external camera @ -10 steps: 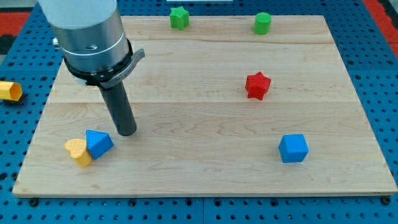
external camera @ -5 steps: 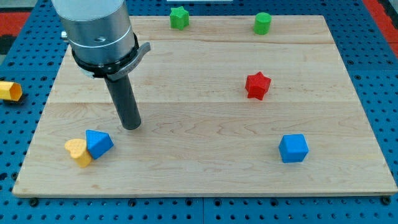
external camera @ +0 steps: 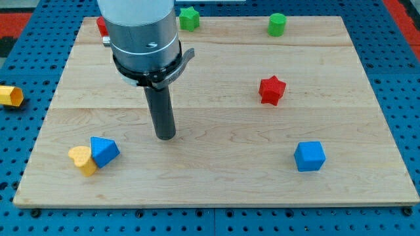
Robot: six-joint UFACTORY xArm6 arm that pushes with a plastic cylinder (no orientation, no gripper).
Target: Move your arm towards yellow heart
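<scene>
1. You are looking at a pale wooden board (external camera: 216, 177) laid on a blue pegboard bench (external camera: 400, 98), with a strip of red surface at the view's top left corner.
2. The arm ends in a grey cylinder with a dark rod below it; there are no jaws on this rig to be apart or together, only the rod.
3. My tip (external camera: 165, 137) rests on bare wood left of the board's centre, closer to the bottom edge than the top.
4. The yellow heart (external camera: 81, 160) lies near the board's bottom left corner, down and to the left of my tip and apart from it.
5. A blue block (external camera: 104, 151), wedge-like in shape, touches the heart's right side and sits between the heart and my tip; a gap of wood separates it from the tip.
6. A red star (external camera: 272, 90) sits right of centre, well apart from the tip.
7. A blue cube (external camera: 309, 157) sits toward the bottom right corner.
8. A green star (external camera: 189, 18) and a green cylinder (external camera: 277, 24) stand along the top edge.
9. A red block (external camera: 102, 25) peeks out behind the arm near the top left corner; you cannot tell its shape.
10. Off the board, at the view's left edge, a yellow block (external camera: 10, 96) lies on the pegboard.
</scene>
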